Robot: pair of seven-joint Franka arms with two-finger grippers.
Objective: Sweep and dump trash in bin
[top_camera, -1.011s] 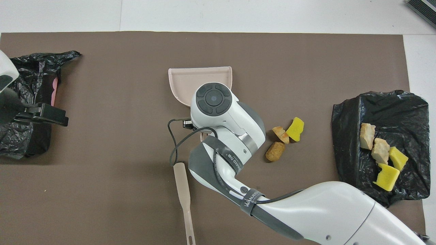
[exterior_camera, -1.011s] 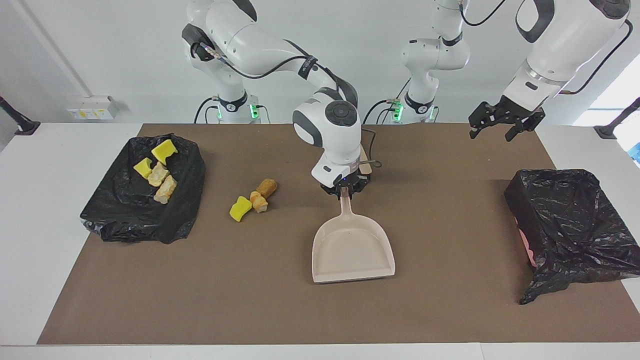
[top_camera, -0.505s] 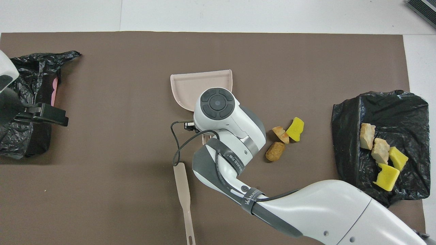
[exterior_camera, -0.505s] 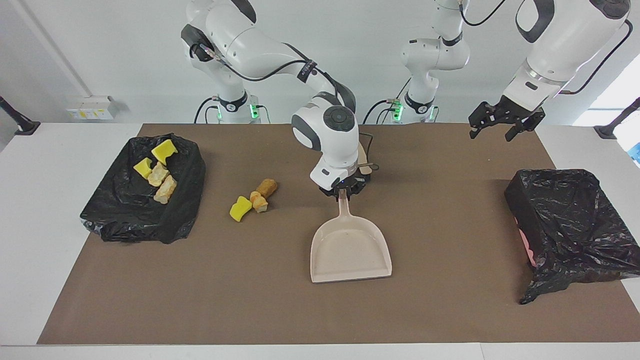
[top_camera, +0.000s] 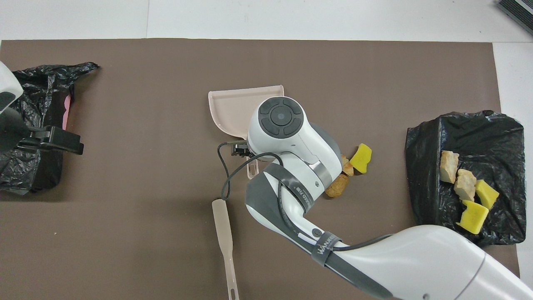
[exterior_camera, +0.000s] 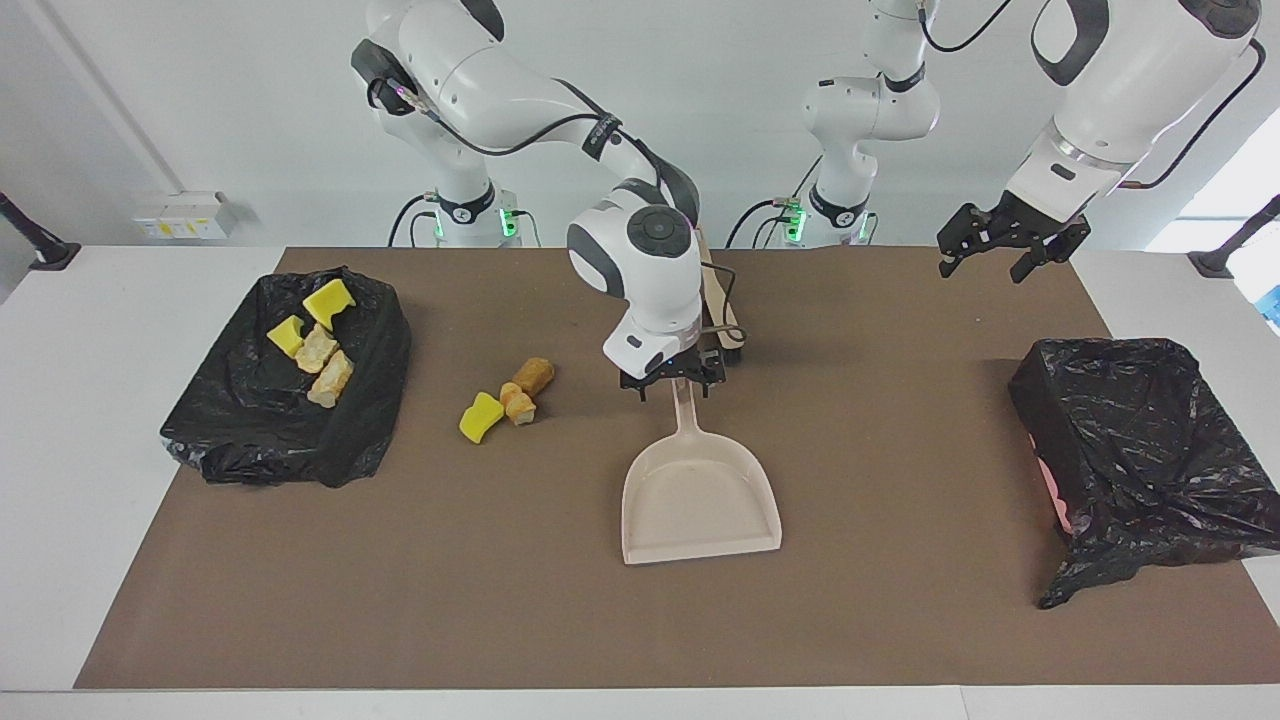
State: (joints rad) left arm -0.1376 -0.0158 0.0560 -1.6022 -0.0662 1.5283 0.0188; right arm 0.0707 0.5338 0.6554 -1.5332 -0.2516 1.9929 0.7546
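So the trash is in two spots. Three loose bits sit on the brown mat (exterior_camera: 900,620) toward the right arm's end of the tabletop (exterior_camera: 60,480): a yellow sponge chunk (exterior_camera: 481,417), a small bread piece (exterior_camera: 518,404) touching it, and a browner pastry piece (exterior_camera: 535,375) just beside that, a bit nearer to the robots. The other four pieces (two yellow sponge chunks (exterior_camera: 310,318) and two pale bread pieces (exterior_camera: 325,365)) are lying on top of the black bag-lined bin (exterior_camera: 280,440) at the right arm's end.

The beige dustpan (exterior_camera: 700,500) lies flat on the mat around the middle, mouth pointing away from the robots, nothing in it. The right pincer (exterior_camera: 672,385) is right over the end of the dustpan handle with its fingers spread to either side of it. From the facing view it looks just above the handle rather than clamped on it. The beige brush (top_camera: 225,246) lies on the mat nearer to the robots than the dustpan, partly hidden by the right arm in the facing view.

The left pincer (exterior_camera: 1010,255) hangs up in the air with fingers spread, holding nothing, near a second black-bagged bin (exterior_camera: 1140,450) at the left arm's end, where a bit of pink shows at the bin's side.
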